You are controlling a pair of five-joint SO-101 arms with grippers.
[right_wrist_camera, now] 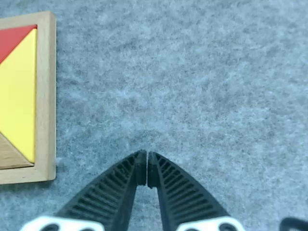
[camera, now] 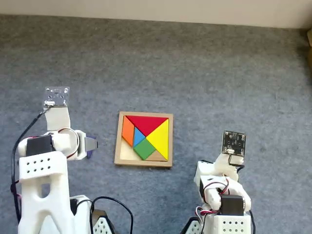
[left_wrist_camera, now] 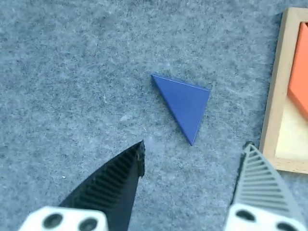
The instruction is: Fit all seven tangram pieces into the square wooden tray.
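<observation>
1. Wooden tray (camera: 144,114): we log it on the grey carpet (camera: 219,73) between the two arms. It holds six coloured pieces (camera: 146,139) (the corner nearest the left arm is bare).
2. Dark blue triangle (left_wrist_camera: 184,103): flat on the carpet, near the tray but outside it.
3. Left gripper (left_wrist_camera: 195,146): fingers apart, empty, poised over the triangle.
4. Right gripper (right_wrist_camera: 147,156): fingers together, empty, over carpet near the tray's other side.

Nothing written, no number and no sign can be read. The left board (camera: 57,96), up and to the left of the tray (camera: 117,141), and the right board (camera: 234,141), to the tray's right, carry marks too fine to make out.
</observation>
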